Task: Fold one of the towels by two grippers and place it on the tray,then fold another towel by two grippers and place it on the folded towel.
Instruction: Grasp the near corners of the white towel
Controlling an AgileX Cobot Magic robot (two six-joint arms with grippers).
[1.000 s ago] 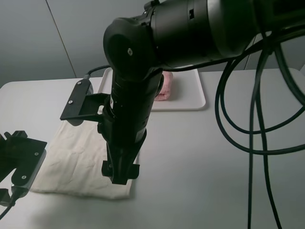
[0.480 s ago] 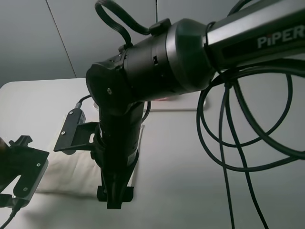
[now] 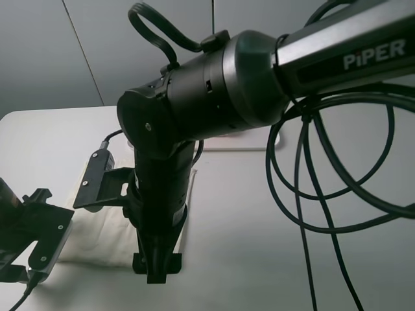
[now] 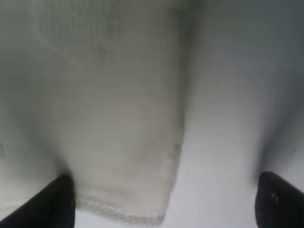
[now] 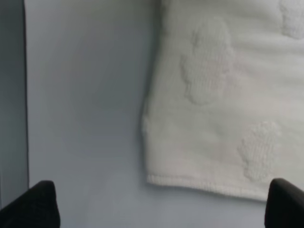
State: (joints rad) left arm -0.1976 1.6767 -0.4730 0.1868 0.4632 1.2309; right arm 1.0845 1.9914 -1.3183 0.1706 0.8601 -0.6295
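Right arm (image 3: 194,110) fills the overhead view, its right gripper (image 3: 155,264) pointing straight down at the 6 o'clock edge of the cream-white towel (image 3: 97,227). That towel lies flat on the table (image 3: 259,227), out at about 8 o'clock. On the wrist camera the claw's fingers stand wide apart, clamped on nothing, with a towel corner in view below them. Over at 8 o'clock, the left gripper (image 4: 166,204) is spread wide too and grips nothing, one fingertip (image 4: 52,199) over the towel's edge. The tray (image 3: 253,141) sits at 12 o'clock behind the arm, and what it holds is masked.
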